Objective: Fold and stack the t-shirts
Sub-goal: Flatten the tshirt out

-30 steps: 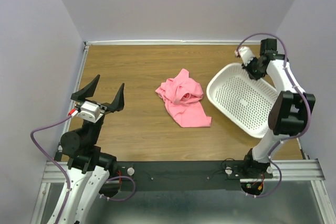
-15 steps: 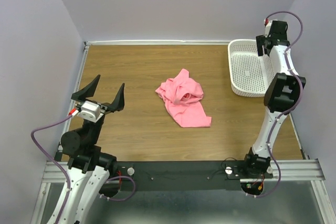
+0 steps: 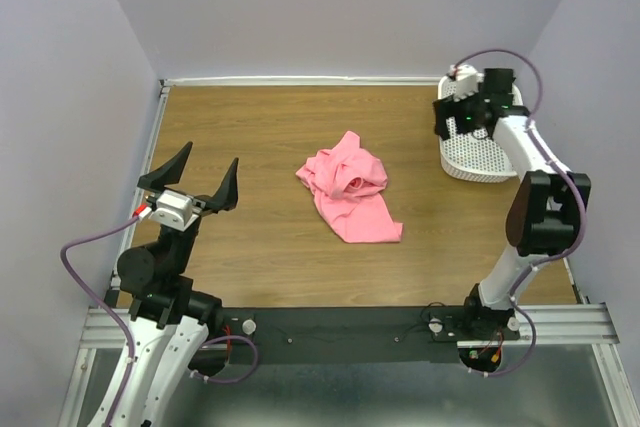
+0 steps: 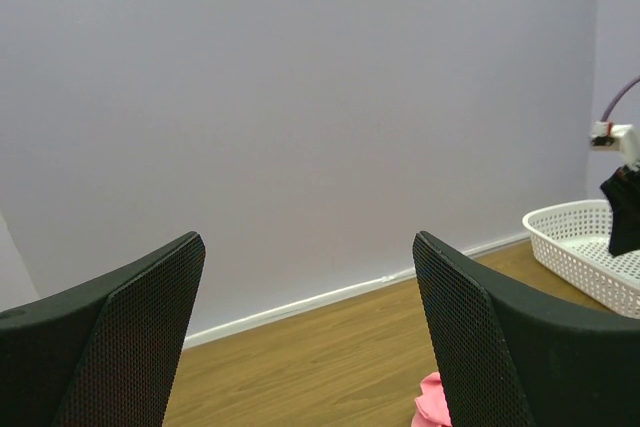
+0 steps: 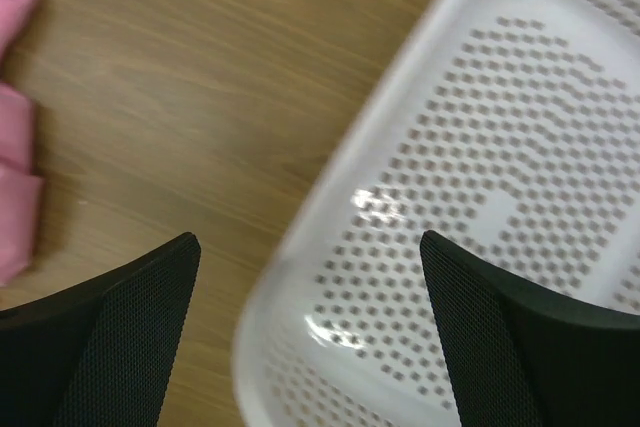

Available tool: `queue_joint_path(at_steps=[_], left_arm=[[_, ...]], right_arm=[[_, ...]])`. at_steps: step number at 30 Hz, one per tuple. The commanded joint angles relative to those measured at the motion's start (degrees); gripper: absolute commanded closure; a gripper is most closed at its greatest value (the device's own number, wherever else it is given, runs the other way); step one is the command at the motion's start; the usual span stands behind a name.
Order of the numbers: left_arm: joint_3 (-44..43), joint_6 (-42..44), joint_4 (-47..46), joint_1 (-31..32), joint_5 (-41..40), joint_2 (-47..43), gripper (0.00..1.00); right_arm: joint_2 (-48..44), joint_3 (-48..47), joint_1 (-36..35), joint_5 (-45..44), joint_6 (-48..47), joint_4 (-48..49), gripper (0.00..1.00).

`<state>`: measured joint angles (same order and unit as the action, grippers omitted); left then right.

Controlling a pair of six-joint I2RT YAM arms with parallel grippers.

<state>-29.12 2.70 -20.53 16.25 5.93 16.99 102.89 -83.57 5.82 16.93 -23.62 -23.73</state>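
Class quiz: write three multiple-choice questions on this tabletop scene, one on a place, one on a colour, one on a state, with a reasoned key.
1. Where is the white basket?
A) far right corner of the table
B) centre
C) near left corner
2. What colour is the t-shirt?
A) blue
B) white
C) salmon pink
3. How is the right gripper?
A) shut on cloth
B) open, empty
C) shut on the basket
Key: 1A, it sits at the far right; 2C, pink cloth lies mid-table; 3B, its jaws stand apart over the rim.
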Motion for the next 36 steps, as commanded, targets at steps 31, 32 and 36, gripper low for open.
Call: queue_joint_path(at_steps=[31,32,36], left_arm=[[-0.14,-4.00,-0.91,0.10,7.49,5.40,0.09],[-1.54,-4.89,-0.30,0.36,9.95,9.86,0.12],[-7.16,-5.87,3.91,4.91,23.85,25.69,0.29]], right_arm=[[0.68,2.44,-10.66,-15.51,8.79,4.49,0.00],[-1.62,3.67,-10.75,1.36,1.72,2.39,0.00],[-16.11,17.27,-12.33,30.84,-13.97,-0.98,0.00]])
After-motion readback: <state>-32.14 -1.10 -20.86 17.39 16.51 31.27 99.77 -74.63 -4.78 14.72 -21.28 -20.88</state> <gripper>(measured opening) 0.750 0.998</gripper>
